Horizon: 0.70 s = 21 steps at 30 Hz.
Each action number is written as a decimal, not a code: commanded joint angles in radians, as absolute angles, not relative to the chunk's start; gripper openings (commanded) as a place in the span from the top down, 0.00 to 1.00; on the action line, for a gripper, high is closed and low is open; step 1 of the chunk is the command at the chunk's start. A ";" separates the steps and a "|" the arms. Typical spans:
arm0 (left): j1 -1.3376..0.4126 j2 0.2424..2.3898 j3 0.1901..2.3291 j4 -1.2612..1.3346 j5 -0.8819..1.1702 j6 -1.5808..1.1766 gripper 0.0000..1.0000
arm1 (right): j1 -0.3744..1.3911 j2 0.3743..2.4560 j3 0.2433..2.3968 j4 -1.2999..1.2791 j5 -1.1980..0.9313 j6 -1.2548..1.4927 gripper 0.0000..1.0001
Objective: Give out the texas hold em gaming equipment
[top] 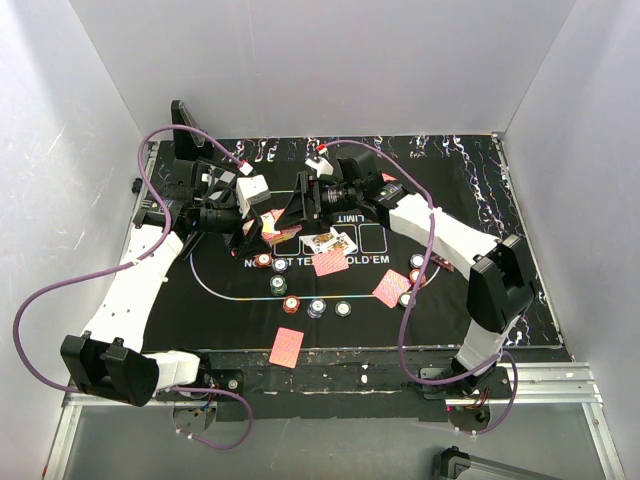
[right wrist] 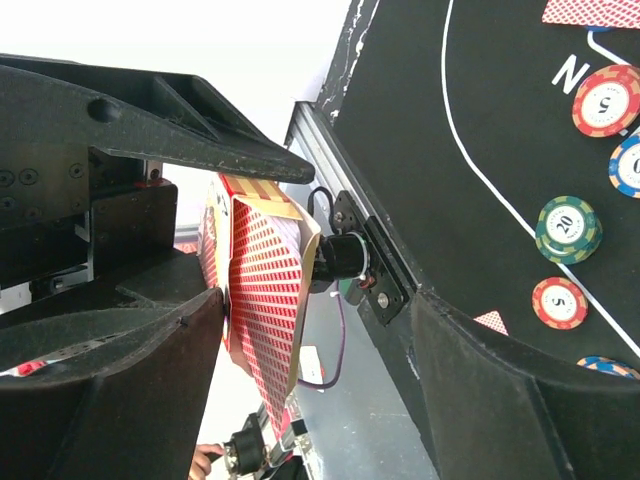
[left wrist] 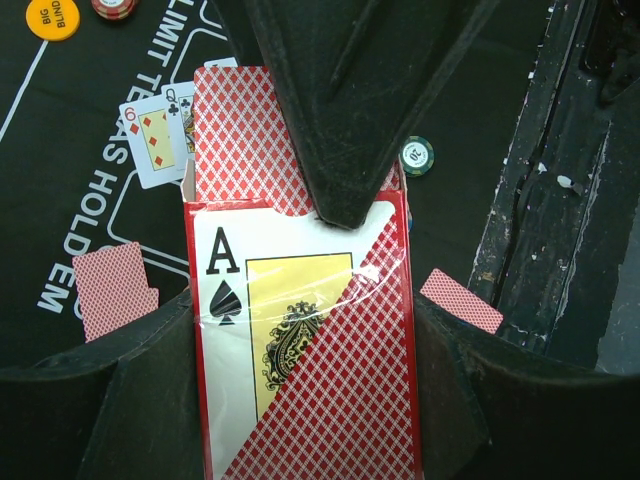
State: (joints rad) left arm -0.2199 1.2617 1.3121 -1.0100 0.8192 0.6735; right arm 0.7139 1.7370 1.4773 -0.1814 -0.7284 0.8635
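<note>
My left gripper [left wrist: 302,345] is shut on a red card box [left wrist: 330,400] with an ace of spades on its face, held above the mat's far middle [top: 272,228]. Red-backed cards [left wrist: 240,130] stick out of the box's open end. My right gripper [top: 298,208] is wide open at that end, with one finger lying over the opening. In the right wrist view the box [right wrist: 262,300] sits against the left finger, inside the open right gripper [right wrist: 315,330]. Face-up cards [top: 330,242] and face-down cards [top: 391,288] lie on the mat, among red, green and blue chips [top: 279,286].
The black printed mat [top: 460,200] covers the table. A face-down card [top: 286,346] lies at its near edge. More chips [top: 416,268] sit at the right. A yellow big-blind disc [left wrist: 52,17] and a green chip [left wrist: 416,155] lie on the mat. Grey walls stand on three sides.
</note>
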 commanded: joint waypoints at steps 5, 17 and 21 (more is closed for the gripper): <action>-0.221 1.226 1.331 -0.983 0.862 0.684 1.00 | 0.704 1.724 1.467 -0.069 -0.775 0.916 0.40; -0.221 1.224 1.344 -0.979 0.865 0.675 1.00 | 0.649 1.671 1.378 -0.032 -0.776 0.933 0.56; -0.219 1.224 1.350 -0.980 0.865 0.673 1.00 | 0.631 1.649 1.353 -0.043 -0.773 0.922 0.57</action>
State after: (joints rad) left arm -0.2199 1.2617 1.3121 -1.0161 0.8116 0.6727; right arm 0.6476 1.6993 1.3823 -0.0486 -0.7807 0.9428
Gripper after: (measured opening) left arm 0.642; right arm 0.437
